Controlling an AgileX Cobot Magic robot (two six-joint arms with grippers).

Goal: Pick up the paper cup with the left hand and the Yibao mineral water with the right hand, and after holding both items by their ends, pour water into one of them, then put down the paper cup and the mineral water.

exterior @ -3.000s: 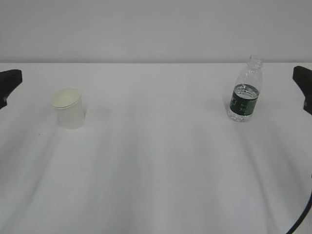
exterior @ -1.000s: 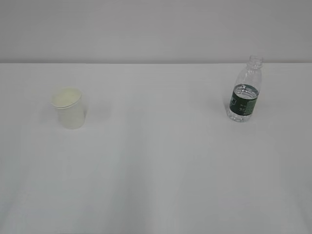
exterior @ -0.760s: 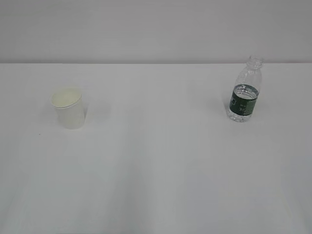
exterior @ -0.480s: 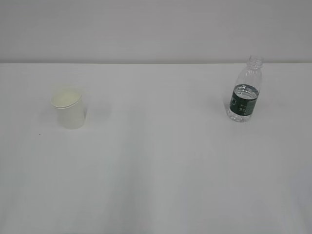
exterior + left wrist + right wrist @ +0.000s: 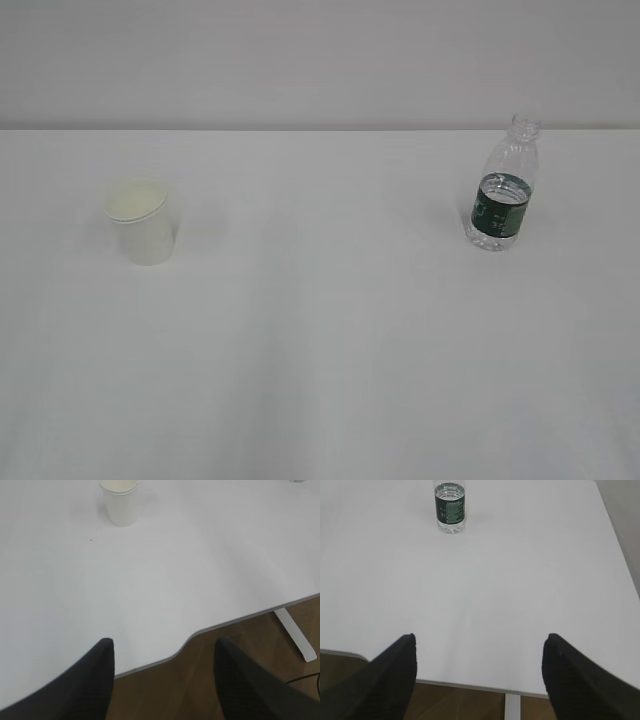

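Note:
The white paper cup (image 5: 142,222) stands upright on the left of the white table (image 5: 320,330); the left wrist view shows the paper cup (image 5: 120,502) far ahead at the top. The uncapped Yibao mineral water (image 5: 502,187) with its green label stands upright at the right, and the Yibao mineral water (image 5: 450,506) sits far ahead in the right wrist view. My left gripper (image 5: 162,645) hangs open and empty over the table's near edge. My right gripper (image 5: 479,639) is open wide and empty, also back at the near edge. Neither arm appears in the exterior view.
The table's curved front edge (image 5: 200,630) and the brown floor (image 5: 210,680) lie below the left gripper. A white table leg (image 5: 296,640) stands at the right; the table's front edge (image 5: 470,686) runs under the right gripper.
Three seconds ago both arms showed at the exterior view's side edges; they have since pulled out of that view. Cup and bottle have not moved.

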